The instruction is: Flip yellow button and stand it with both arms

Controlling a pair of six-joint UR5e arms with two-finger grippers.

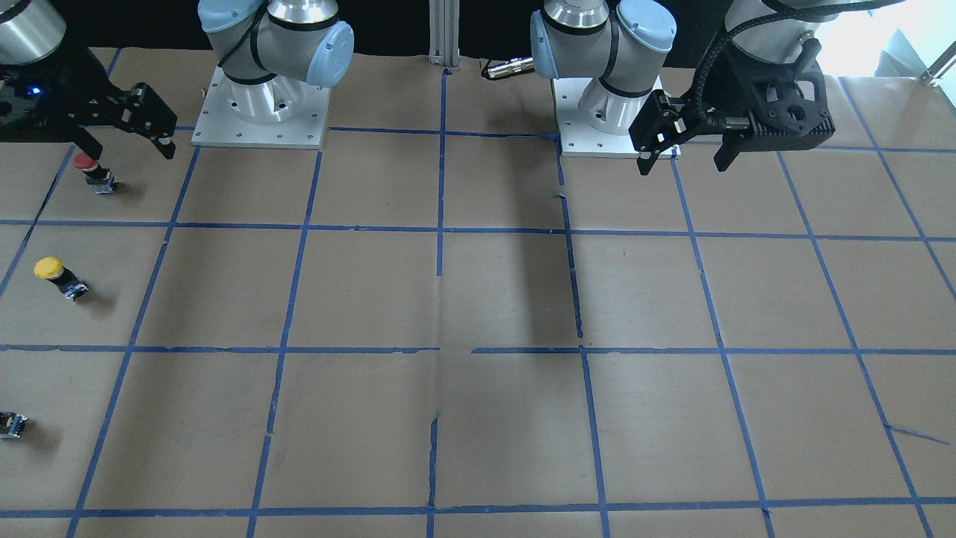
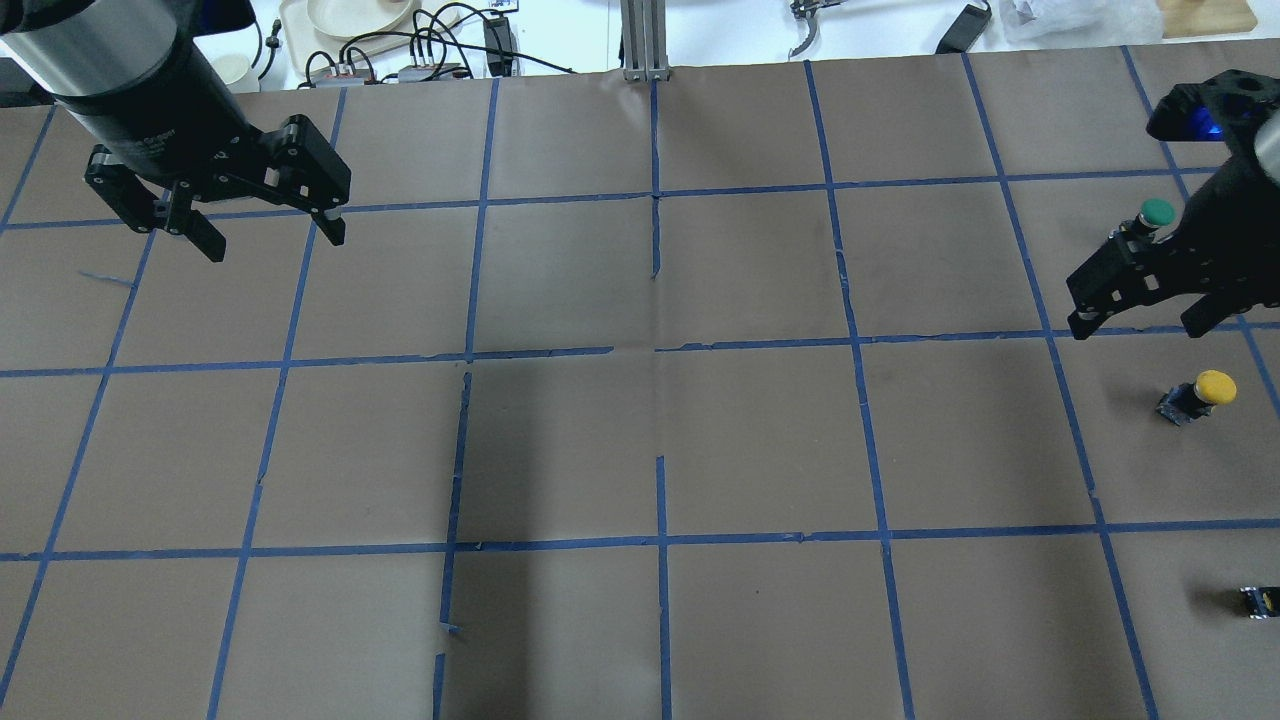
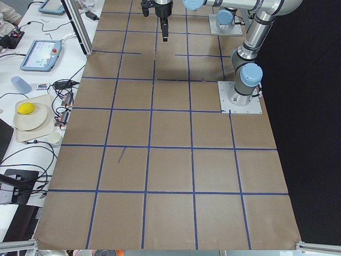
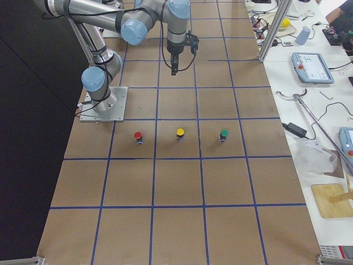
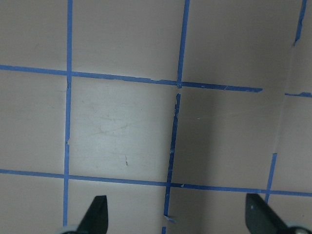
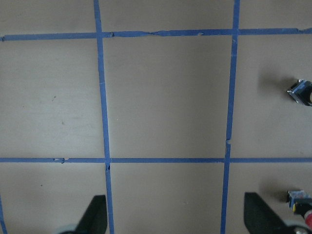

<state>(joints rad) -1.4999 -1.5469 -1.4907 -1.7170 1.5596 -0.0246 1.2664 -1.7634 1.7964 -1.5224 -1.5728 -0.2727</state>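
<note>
The yellow button stands at the table's right edge, yellow cap up on its dark block; it also shows in the front view and the right-side view. My right gripper hangs open and empty above the table, just beyond the button and apart from it; in the front view my right gripper is at the upper left. Its wrist view shows both fingertips wide apart over bare paper. My left gripper is open and empty, far off at the back left, and it also shows in the front view.
A red button stands nearer the robot and a green button farther out, in one row with the yellow one. A small dark block shows at the overhead view's right edge. Brown paper with blue tape grid covers the table.
</note>
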